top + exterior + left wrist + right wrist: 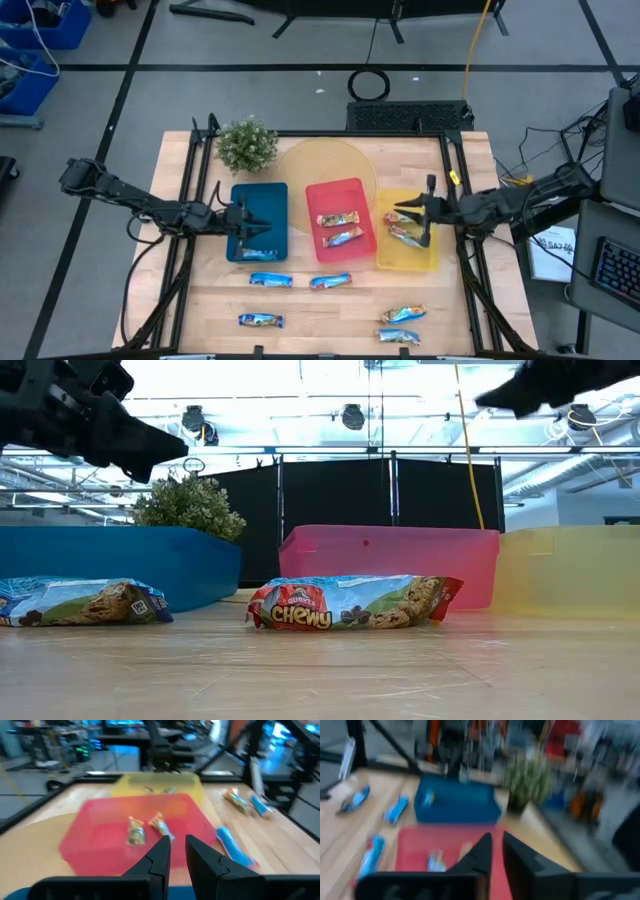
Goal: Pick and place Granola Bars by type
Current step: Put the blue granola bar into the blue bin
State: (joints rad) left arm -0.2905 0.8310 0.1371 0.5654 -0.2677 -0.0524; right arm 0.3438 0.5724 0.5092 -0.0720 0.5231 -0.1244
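The surface is pale wood, smooth with a faint sheen. The bars wear glossy, crinkled foil. The red tray and yellow tray look like translucent matt plastic.

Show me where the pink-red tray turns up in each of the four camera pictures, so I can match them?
High view: red tray at table centre, between the blue tray and the yellow tray.
Low view: red tray mid-picture, behind a granola bar.
Left wrist view: red tray just beyond the fingers.
Right wrist view: red tray just beyond the fingers.
Shared landmark: the blue tray beside it.
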